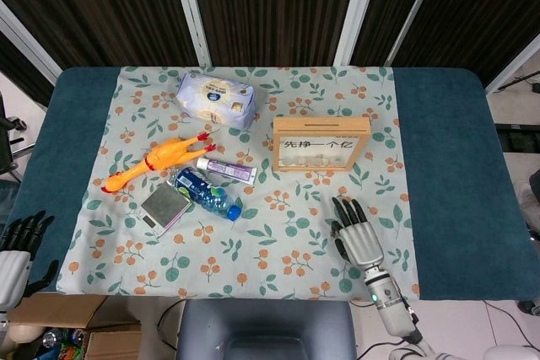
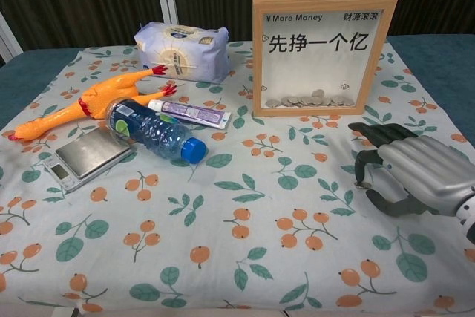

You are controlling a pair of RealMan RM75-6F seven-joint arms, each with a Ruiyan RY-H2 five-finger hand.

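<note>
Cloth [image 1: 278,242]: pale, green leaves and orange berries. Table [image 1: 447,166]: teal. Rubber chicken [image 1: 152,162]: orange, red comb. Bottle [image 2: 152,131]: blue cap and label. Tissue pack [image 2: 182,51]: lavender. Right hand [image 2: 415,176]: silver, dark fingers.

Clutter on the floral tablecloth [image 1: 253,250]
Tissue pack [image 1: 216,99] near the far edge; rubber chicken [image 1: 152,161], toothpaste tube [image 1: 226,170], water bottle [image 1: 205,191] and pocket scale [image 1: 164,206] clustered left.
</note>
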